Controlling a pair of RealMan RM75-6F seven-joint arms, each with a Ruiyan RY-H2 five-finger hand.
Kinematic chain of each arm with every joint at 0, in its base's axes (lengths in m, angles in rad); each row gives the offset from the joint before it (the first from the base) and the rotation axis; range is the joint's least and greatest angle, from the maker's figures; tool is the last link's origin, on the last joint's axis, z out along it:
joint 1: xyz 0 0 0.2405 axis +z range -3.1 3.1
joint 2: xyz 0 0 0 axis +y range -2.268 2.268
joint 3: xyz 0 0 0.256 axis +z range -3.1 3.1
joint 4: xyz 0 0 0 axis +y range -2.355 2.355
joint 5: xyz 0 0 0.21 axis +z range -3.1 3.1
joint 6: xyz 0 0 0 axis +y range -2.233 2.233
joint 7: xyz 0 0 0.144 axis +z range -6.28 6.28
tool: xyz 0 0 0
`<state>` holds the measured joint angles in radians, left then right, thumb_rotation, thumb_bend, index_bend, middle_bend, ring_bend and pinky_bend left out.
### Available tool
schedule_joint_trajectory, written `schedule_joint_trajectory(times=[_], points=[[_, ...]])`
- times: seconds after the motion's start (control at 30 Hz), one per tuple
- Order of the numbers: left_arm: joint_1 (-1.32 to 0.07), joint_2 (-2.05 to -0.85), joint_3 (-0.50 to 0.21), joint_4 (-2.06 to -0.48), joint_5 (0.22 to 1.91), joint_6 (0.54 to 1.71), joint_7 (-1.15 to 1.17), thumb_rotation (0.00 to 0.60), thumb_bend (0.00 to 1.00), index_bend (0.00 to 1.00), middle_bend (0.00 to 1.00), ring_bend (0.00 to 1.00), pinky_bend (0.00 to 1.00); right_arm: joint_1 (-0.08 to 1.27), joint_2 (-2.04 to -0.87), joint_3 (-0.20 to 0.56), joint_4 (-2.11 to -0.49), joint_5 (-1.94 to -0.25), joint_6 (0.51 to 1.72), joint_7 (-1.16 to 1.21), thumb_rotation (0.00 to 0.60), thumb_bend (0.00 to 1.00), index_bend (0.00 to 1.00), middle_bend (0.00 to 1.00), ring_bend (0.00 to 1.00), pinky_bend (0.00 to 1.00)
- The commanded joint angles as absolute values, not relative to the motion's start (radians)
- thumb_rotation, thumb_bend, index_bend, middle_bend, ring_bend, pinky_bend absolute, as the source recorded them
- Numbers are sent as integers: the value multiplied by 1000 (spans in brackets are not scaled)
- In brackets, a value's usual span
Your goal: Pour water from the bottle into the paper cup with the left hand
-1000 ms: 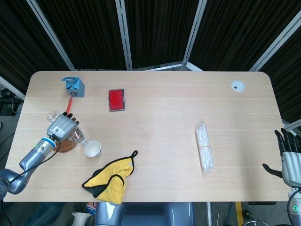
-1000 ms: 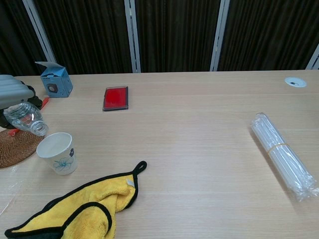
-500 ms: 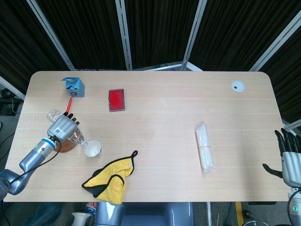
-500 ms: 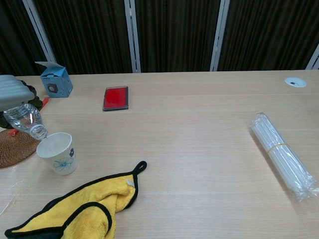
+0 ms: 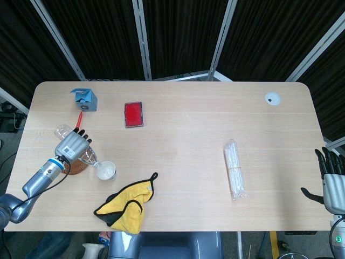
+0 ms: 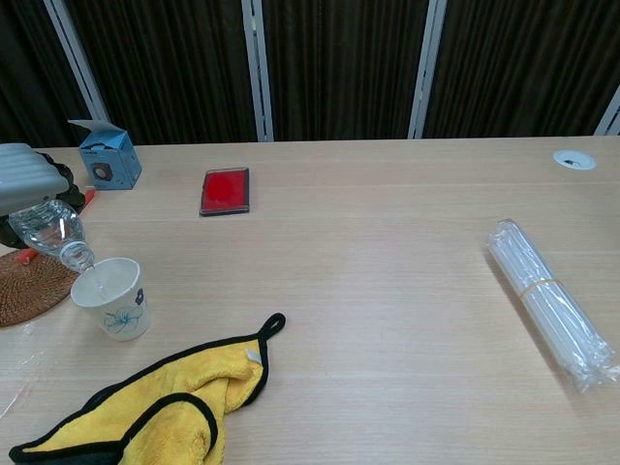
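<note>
My left hand [image 5: 70,144] [image 6: 27,176] grips a clear plastic bottle [image 5: 90,156] [image 6: 53,233], tilted neck-down to the right. The bottle's mouth sits just over the rim of the white paper cup [image 5: 106,171] [image 6: 112,296], which stands upright on the table and carries a blue pattern. A thin stream of water seems to run from the mouth into the cup. My right hand [image 5: 332,183] hangs past the table's right edge with fingers spread, holding nothing; the chest view does not show it.
A brown woven coaster [image 6: 27,287] lies under the bottle, left of the cup. A yellow cloth [image 6: 160,405] lies in front of the cup. A blue box [image 6: 104,155], red card [image 6: 225,190], red pen [image 5: 80,120] and bundle of straws [image 6: 550,302] lie elsewhere.
The left hand has tipped the bottle further down and brought its mouth from beside the cup to over the cup's rim. The right hand has not moved.
</note>
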<state>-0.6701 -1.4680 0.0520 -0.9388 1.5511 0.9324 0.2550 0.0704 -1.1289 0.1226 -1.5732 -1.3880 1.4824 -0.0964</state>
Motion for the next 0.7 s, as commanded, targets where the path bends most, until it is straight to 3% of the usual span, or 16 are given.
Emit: schedule_joint_trajectory(times=[0.03,0.37,0.7], points=[[-670,-1468,51,-940,1552,935,250,600,500,607,435,270,323,70,-1129,122,-1574,-1388,1482,-97,600,0,0,0,0,0],[-662,-1453,37,-963,1535,944,94,600,500,607,436,270,322,71,-1129,123,-1573,-1386,1480,-99,600,0,0,0,0,0],[-661,-1410,-27,-1039,1448,892,-301,600,499,612,440,270,322,72,-1131,122,-1573,-1385,1478,-105,600,0,0,0,0,0]])
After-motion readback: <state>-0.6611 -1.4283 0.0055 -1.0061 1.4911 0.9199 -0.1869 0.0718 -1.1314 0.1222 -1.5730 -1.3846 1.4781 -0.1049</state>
